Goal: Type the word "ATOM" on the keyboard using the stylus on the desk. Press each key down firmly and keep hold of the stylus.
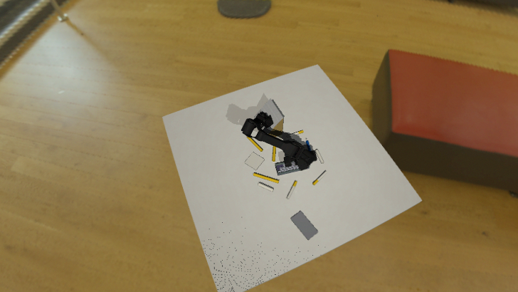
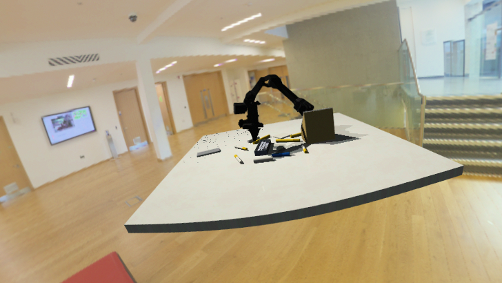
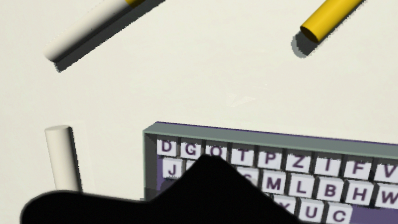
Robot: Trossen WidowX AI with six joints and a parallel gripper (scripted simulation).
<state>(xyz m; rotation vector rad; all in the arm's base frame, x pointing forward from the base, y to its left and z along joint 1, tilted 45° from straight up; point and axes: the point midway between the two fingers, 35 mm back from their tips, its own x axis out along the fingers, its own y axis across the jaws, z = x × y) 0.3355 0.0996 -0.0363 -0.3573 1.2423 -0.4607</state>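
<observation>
The keyboard (image 1: 284, 169) (image 2: 262, 147) (image 3: 273, 183) lies on the table with its lettered keys up. My gripper (image 2: 254, 139) (image 3: 211, 159) points down, low over the keyboard. Its fingers are shut, and no stylus shows between them. In the wrist view its dark tip covers part of the keys below D, G and a round letter, O or Q; contact cannot be told. In the top view the arm hides the fingertips. A blue pen-like stick (image 1: 308, 144) (image 2: 280, 154), possibly the stylus, lies on the table beside the keyboard, away from the fingers.
A white tube (image 1: 319, 156) (image 2: 263, 159) (image 3: 61, 157) lies near the keyboard's end. A white and yellow marker (image 1: 319, 177) (image 3: 92, 27) and several yellow sticks lie around. A grey slab (image 1: 304, 225) (image 2: 208, 152) lies farther off. A box (image 2: 318, 125) stands near the arm's base.
</observation>
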